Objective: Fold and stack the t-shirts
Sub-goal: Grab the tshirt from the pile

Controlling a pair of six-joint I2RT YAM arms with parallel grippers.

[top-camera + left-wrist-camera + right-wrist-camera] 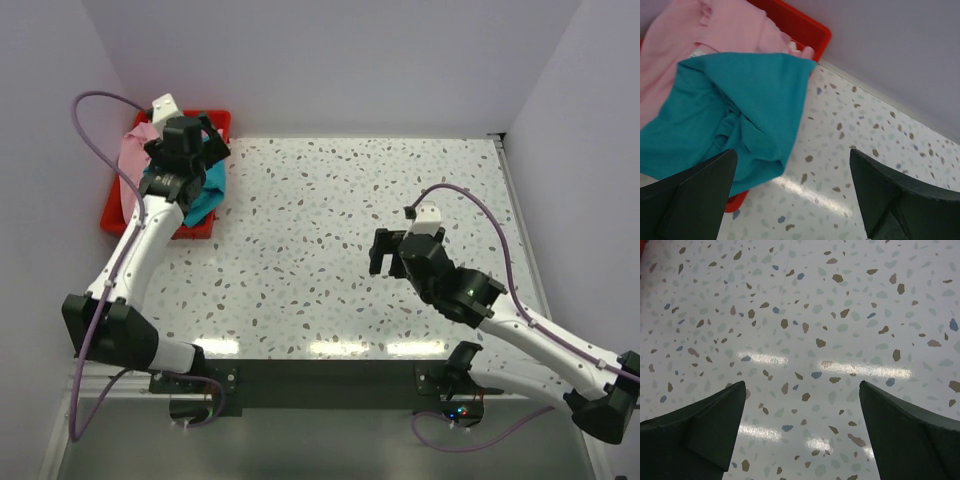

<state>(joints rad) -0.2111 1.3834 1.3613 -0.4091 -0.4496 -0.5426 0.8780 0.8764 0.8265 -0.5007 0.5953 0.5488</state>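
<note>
The teal t-shirt (740, 110) is lying bunched in the red bin (113, 216) at the far left corner of the speckled table (330, 200). One fold is spilling over the bin's rim onto the tabletop. The pink t-shirt (715, 30) is sitting just behind it in the same bin, touching it and partly tucked under the teal cloth. The left gripper (792, 170) is hovering right above the teal cloth, jaws standing wide and gripping nothing. The right gripper (802, 390) is hanging over bare tabletop on the right side, well apart from the bin. Its 2 fingers are also spread wide and are holding nothing.
</note>
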